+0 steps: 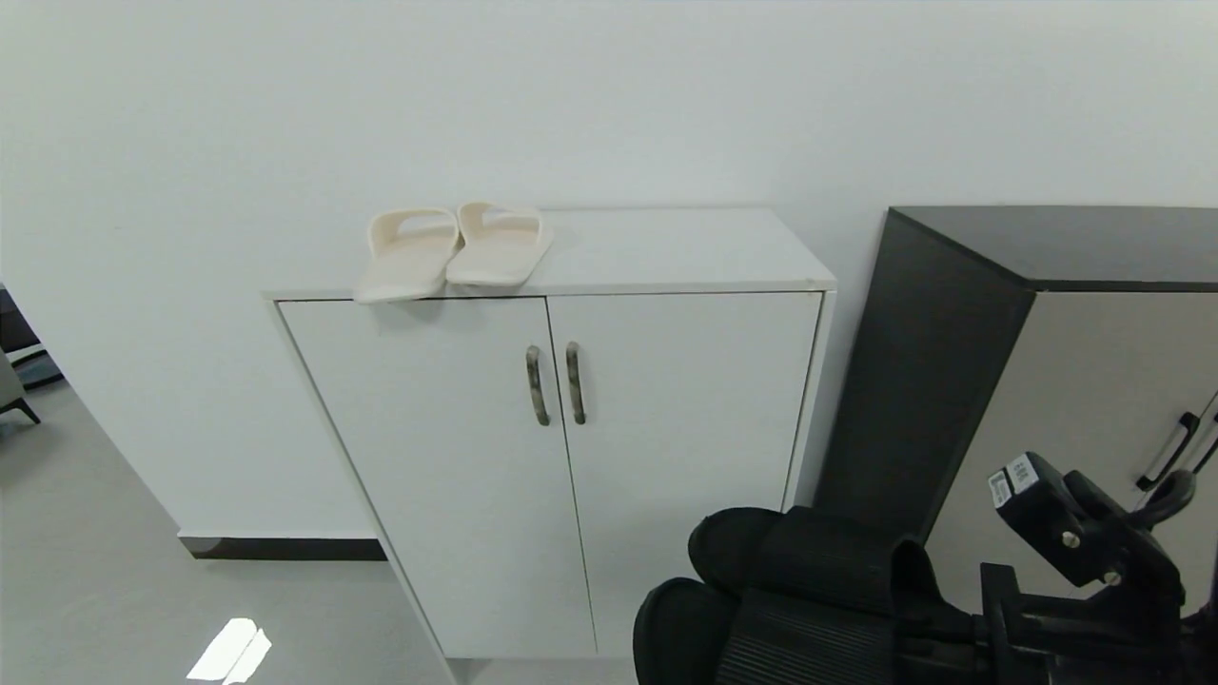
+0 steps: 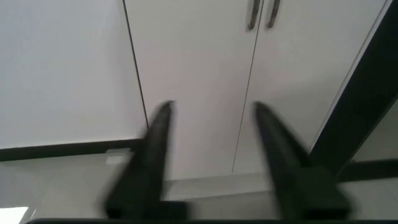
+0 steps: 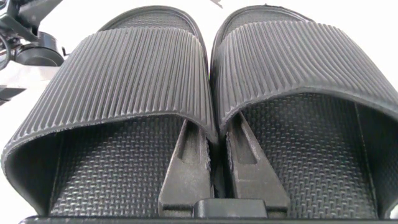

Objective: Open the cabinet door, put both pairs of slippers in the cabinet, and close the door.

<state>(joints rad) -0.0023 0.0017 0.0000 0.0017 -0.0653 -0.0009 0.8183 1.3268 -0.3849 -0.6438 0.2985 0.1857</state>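
Two black slippers [image 3: 143,81], pinched together by their inner walls in the right gripper [image 3: 212,134], could slip free if that thin grip loosens while a door swings. Ahead of the spread-fingered, empty left gripper [image 2: 212,111], the white cabinet [image 1: 428,457] stands shut, contents hidden. Cream slippers [image 1: 452,249] rest on top, one at the front edge.

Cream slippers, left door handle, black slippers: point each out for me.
cream slippers [image 1: 495,259], head view, sole of the right one.
left door handle [image 1: 537,385], head view, middle of the bar.
black slippers [image 3: 143,74], right wrist view, ribbed strap.
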